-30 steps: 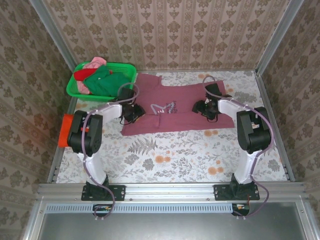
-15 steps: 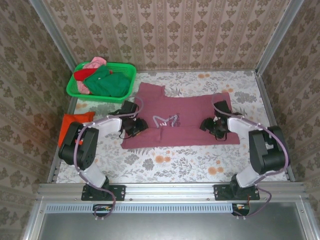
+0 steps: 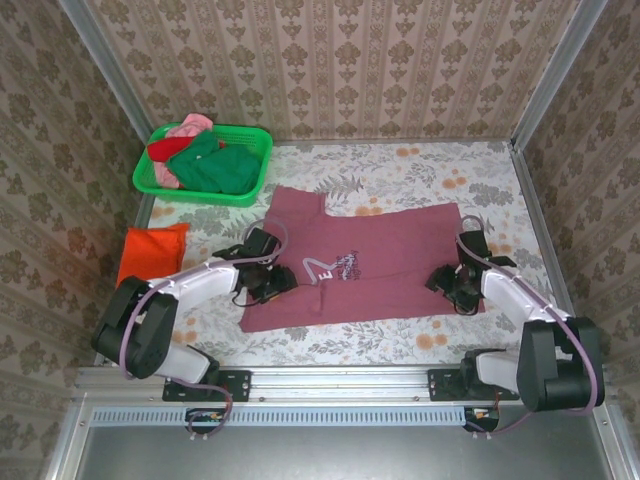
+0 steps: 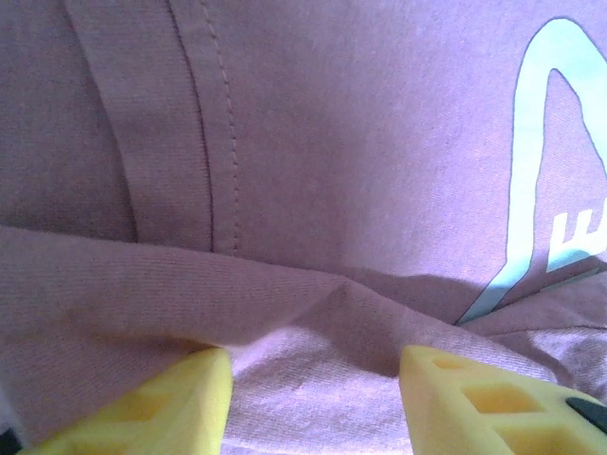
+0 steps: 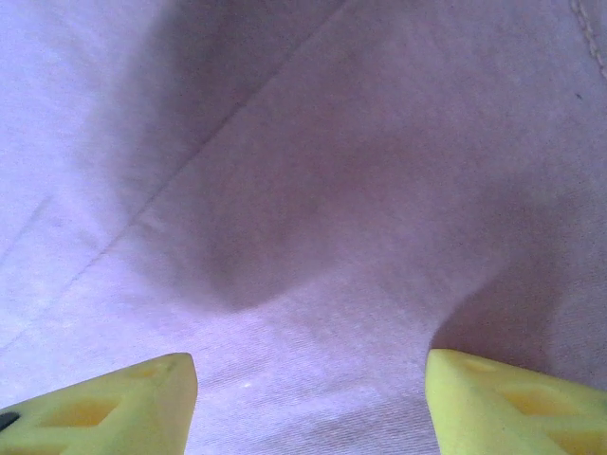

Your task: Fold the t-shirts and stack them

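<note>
Maroon t-shirt [image 3: 380, 265]: flat at centre of floral table [image 3: 420, 165], print up, near side folded over. Left gripper [image 3: 272, 280] at its nine o'clock edge, jaws half parted astride a cloth ridge, clamping nothing. Right gripper [image 3: 450, 283] at three o'clock edge, jaws wide, empty. Orange-red t-shirt [image 3: 150, 252], nine o'clock: folded. Basket [image 3: 258, 140], eleven o'clock: heaped shirts [image 3: 205, 160] awaiting. Early stage.

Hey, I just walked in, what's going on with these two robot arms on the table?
The arms are working on a maroon cloth t-shirt lying partly folded on the flowered table. The left gripper sits on the shirt's left side beside its pale chest print, the right gripper near its right edge. Both have their yellow fingers apart over the cloth. A folded orange-red shirt lies at the table's left edge, and a green plastic basket in the far left corner holds more shirts.
</note>
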Motion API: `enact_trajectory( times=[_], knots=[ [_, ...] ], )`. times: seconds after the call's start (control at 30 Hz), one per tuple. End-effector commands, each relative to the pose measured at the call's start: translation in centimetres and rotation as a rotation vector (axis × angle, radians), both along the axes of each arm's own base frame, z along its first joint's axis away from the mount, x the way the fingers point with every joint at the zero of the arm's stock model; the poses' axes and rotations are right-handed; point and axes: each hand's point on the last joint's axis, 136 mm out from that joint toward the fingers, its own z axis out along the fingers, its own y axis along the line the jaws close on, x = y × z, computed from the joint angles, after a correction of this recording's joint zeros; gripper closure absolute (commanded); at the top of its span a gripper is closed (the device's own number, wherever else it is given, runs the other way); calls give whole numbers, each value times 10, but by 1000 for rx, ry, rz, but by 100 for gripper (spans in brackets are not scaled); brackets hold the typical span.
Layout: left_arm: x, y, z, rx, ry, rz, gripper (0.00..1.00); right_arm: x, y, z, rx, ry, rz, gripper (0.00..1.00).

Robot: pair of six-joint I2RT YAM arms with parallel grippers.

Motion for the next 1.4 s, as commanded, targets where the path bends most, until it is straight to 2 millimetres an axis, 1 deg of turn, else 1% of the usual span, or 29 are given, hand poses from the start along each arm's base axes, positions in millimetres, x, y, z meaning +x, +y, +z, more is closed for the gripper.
enact_trajectory(
  times=[0.0, 0.07, 0.17, 0.23, 0.27, 0.3, 0.33, 0.4, 0.43, 0.5, 0.6, 0.63, 0.67, 0.7, 0.77, 0.8, 0.87, 0.93, 1.0, 1.07, 1.13, 1.17, 1.2, 1.23, 1.27, 1.33, 1.37],
  knots=[
    [14, 7, 16, 80, -20, -18, 47, 19, 7, 34, 39, -118, 27, 35],
    [32, 3, 32, 75, -66, -21, 47, 32, 2, 44, 17, -170, 10, 35],
    [60, 1, 51, 57, -137, 1, 44, 50, 0, 42, 23, -158, 10, 35],
    [84, 7, 60, 78, -199, 16, 37, 64, 0, 41, 24, -140, 24, 34],
    [94, 9, 65, 85, -226, 12, 35, 67, 1, 41, 26, -137, 26, 34],
    [104, 9, 70, 97, -251, -2, 32, 79, 1, 46, 28, -166, 29, 34],
    [120, 21, 73, 118, -272, 18, 30, 86, 1, 48, 29, -182, 33, 34],
    [143, 30, 79, 150, -306, 8, 29, 98, 2, 51, 32, -204, 43, 34],
    [154, 32, 82, 162, -318, -1, 29, 101, 3, 40, 34, -168, 51, 34],
    [172, 33, 86, 186, -339, -43, 28, 105, 5, 31, 42, -123, 66, 34],
    [190, 28, 88, 217, -352, -107, 28, 100, 0, 11, 29, -32, 42, 36],
    [193, 26, 88, 215, -352, -115, 28, 99, -3, 7, 27, -11, 22, 36],
    [197, 24, 88, 211, -354, -118, 27, 90, -6, 0, 32, 43, 1, 37],
    [199, 22, 88, 203, -353, -119, 27, 87, -7, -5, 32, 63, -2, 37],
    [201, 18, 86, 182, -353, -114, 27, 83, -9, -5, 11, 84, 39, 37],
    [201, 15, 86, 173, -351, -110, 27, 84, -8, -1, -1, 74, 79, 36],
    [200, 13, 85, 168, -353, -106, 27, 91, -6, 12, -34, 21, 162, 35],
    [198, 12, 85, 163, -356, -94, 27, 103, -2, 26, -54, -54, 240, 33],
    [196, 11, 85, 153, -363, -88, 25, 117, 3, 33, -69, -108, 305, 32],
    [192, 12, 86, 152, -374, -81, 22, 131, 16, 36, -59, -142, 363, 32],
    [187, 15, 88, 161, -392, -76, 21, 140, 32, 30, -32, -137, 394, 32],
    [185, 16, 89, 164, -403, -74, 20, 150, 42, 28, -19, -152, 402, 32],
    [183, 17, 91, 164, -412, -73, 18, 155, 50, 22, -3, -143, 401, 32],
    [181, 19, 91, 166, -414, -75, 12, 159, 55, 16, 9, -130, 392, 32],
    [179, 20, 92, 169, -413, -75, 6, 162, 58, 9, 20, -110, 371, 32],
    [178, 22, 94, 176, -413, -83, 3, 165, 57, -5, 35, -63, 312, 32],
    [178, 22, 95, 179, -414, -85, 1, 166, 52, -12, 34, -36, 277, 33]
  ],
)
